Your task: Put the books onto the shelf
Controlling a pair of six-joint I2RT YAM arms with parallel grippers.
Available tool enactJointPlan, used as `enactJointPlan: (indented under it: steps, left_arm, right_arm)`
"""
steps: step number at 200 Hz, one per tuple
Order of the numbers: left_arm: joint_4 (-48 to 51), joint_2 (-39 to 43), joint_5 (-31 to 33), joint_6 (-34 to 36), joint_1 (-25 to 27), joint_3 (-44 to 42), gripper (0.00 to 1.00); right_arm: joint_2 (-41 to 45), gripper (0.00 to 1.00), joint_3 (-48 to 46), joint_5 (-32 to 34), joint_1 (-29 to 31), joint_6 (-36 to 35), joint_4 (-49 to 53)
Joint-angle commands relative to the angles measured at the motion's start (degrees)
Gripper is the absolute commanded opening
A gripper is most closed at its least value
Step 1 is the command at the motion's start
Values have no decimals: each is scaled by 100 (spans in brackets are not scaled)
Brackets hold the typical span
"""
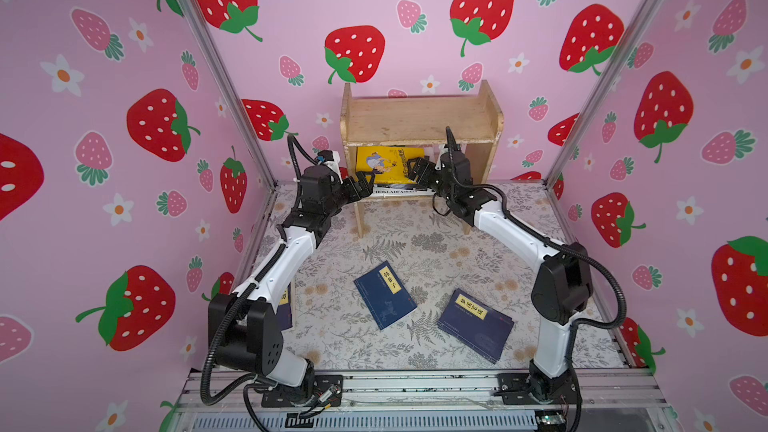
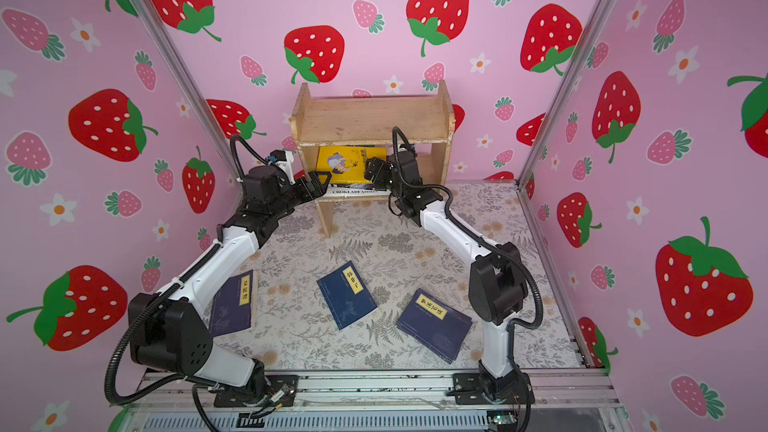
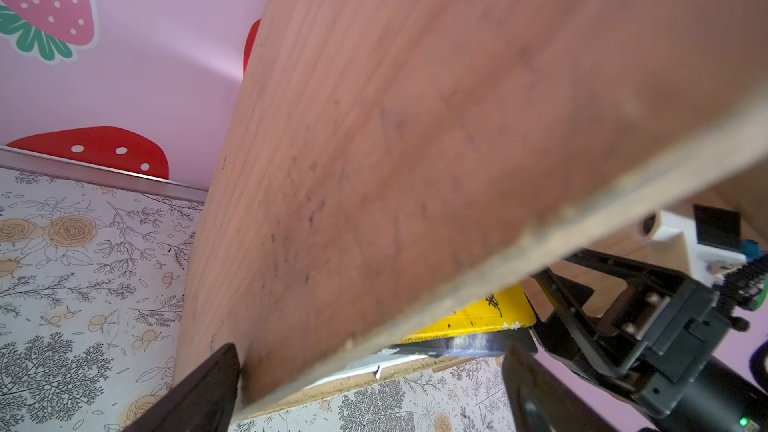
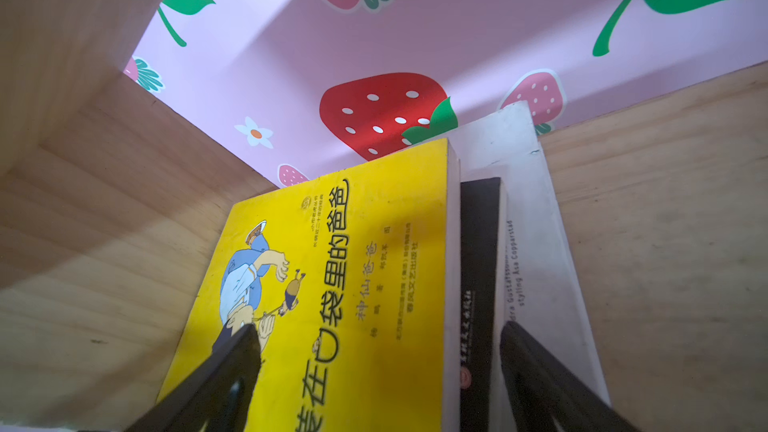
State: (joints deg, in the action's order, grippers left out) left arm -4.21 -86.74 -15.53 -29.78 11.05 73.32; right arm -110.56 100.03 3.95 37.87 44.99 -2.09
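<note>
- On the lower tier of the shelf (image 1: 419, 118), three books lie flat in one stack. The yellow cartoon book (image 1: 386, 164) is on top and the dark book (image 4: 480, 263) is beneath it. The white "Chokladfabriken" book (image 1: 395, 192) is at the bottom, spine to the front.
- My right gripper (image 1: 415, 170) is at the stack's right front corner, jaws spread wide and grasping nothing. In the right wrist view one finger (image 4: 224, 371) stands before the yellow cover and the other before the white book's edge. I cannot tell whether either touches the stack.
- My left gripper (image 1: 366, 185) is at the lower tier's left front corner, jaws fully spread and empty. One finger stands on each side of the shelf's left side panel (image 3: 374, 160).
- Three navy books lie flat on the floral table (image 1: 374, 222), well apart from the shelf. The middle navy book (image 1: 384, 295) is between my arms and the right navy book (image 1: 476, 324) is near my right arm. The left navy book (image 2: 235, 303) is partly hidden under my left arm.
</note>
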Motion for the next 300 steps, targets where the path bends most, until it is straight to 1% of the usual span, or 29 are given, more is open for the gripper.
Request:
enactJointPlan:
  steps: [1, 15, 29, 54, 78, 119, 146, 170, 188, 210, 234, 268, 286, 300]
  left_arm:
    - [-246, -40, -129, 69, -15, 243, 99]
    - [-291, -43, -169, 63, -15, 219, 99]
    - [-308, -32, -182, 51, -15, 193, 99]
    - [-356, -2, -187, 27, -15, 117, 99]
    - [-414, -5, -219, -10, -15, 73, 99]
    - [-399, -44, -317, -19, -17, 73, 99]
    - [-399, -14, -337, -17, -15, 27, 99]
    - [-389, -9, -350, 5, -24, -1, 99]
    - [-388, -10, -402, 11, -24, -32, 99]
    - [-283, 96, -431, -26, -18, -112, 100]
    - [-287, 475, -312, -20, -2, -452, 100]
    - [-65, 962, -195, 33, 32, -771, 100]
    - [66, 1052, -150, 60, 51, -819, 100]
    - [78, 1114, -105, 73, 55, -880, 100]
  right_arm:
    - [-140, 93, 29, -379, 47, 146, 34]
    - [-98, 100, -84, -539, 48, 190, -173]
    - [-78, 100, -148, -658, 45, 218, -269]
    - [-70, 100, -2, -461, 58, 258, 32]
    - [-40, 100, -25, -426, 113, 176, -56]
    - [-161, 100, -249, -943, 125, 75, -762]
    - [-262, 100, -327, -1445, 124, -178, -1293]
    - [-275, 100, -382, -1544, 125, -422, -1372]
    - [-222, 100, -510, -1533, 124, -521, -1481]
    - [-173, 100, -530, -1333, 116, -663, -1409]
    - [-108, 100, -503, -1208, 117, -1080, -1397]
    - [43, 98, -549, -718, 117, -1537, -1227]
    - [149, 97, -654, -584, 122, -1503, -1191]
    - [321, 95, -901, -694, 124, -1440, -1342]
